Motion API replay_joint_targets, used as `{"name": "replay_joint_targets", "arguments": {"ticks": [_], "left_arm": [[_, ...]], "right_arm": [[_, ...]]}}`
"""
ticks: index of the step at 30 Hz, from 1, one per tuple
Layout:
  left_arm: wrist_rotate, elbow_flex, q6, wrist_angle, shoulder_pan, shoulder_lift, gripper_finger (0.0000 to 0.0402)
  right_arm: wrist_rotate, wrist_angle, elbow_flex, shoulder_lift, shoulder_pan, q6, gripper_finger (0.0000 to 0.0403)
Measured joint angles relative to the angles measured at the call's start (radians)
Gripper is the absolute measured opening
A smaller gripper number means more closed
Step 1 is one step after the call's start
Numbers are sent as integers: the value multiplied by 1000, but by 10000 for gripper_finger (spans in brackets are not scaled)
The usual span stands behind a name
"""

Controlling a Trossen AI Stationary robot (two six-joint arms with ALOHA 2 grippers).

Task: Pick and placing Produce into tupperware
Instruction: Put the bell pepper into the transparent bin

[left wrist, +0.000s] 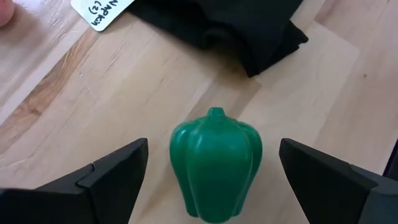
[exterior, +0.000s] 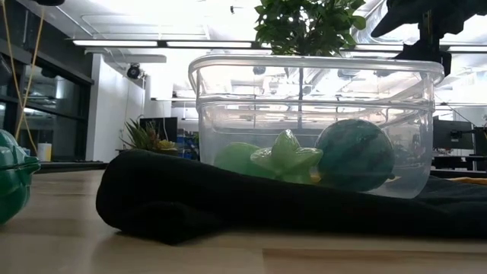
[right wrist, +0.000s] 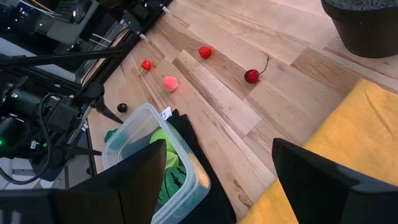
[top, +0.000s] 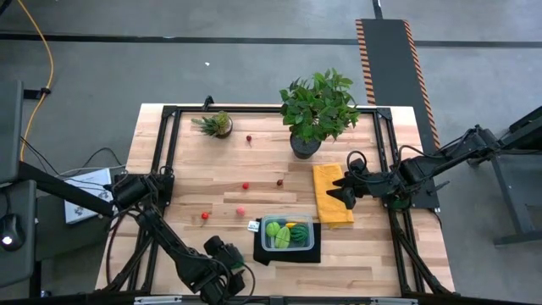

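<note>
The left claw point(left wrist: 211, 180) stands wide open and empty — the green pepper point(left wrist: 216, 163) lies on the table squarely between its fingers, stem pointing away toward the black mat point(left wrist: 249, 31). The right claw point(top: 345, 193), open too, waits well apart over the yellow cloth point(top: 331, 203).

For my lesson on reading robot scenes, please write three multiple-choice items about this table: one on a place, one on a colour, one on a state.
1. Where does the clear plastic rectangular container stand?
A. on the black mat
B. on the yellow cloth
C. on bare wood

2. What colour is the toy bell pepper between the left gripper's fingers?
A. red
B. yellow
C. green

3. How is the left gripper?
A. shut on the pepper
B. open, clear of the pepper
C. shut and empty

Key: 1 A, the high view shows the mat under it; 2 C, the left wrist view shows it green; 3 B, gaps show on both sides of the pepper.
</note>
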Motion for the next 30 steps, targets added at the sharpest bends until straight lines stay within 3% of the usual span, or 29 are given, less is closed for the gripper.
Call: {"name": "replay_joint_targets", "arguments": {"ticks": [7,30], "left_arm": [[0,0,0,16,0,18,342],[0,0,4,7,0,18,219]], "right_arm": [[0,0,0,0,0,-1,282],[0,-1,0,0,0,0,282]]}}
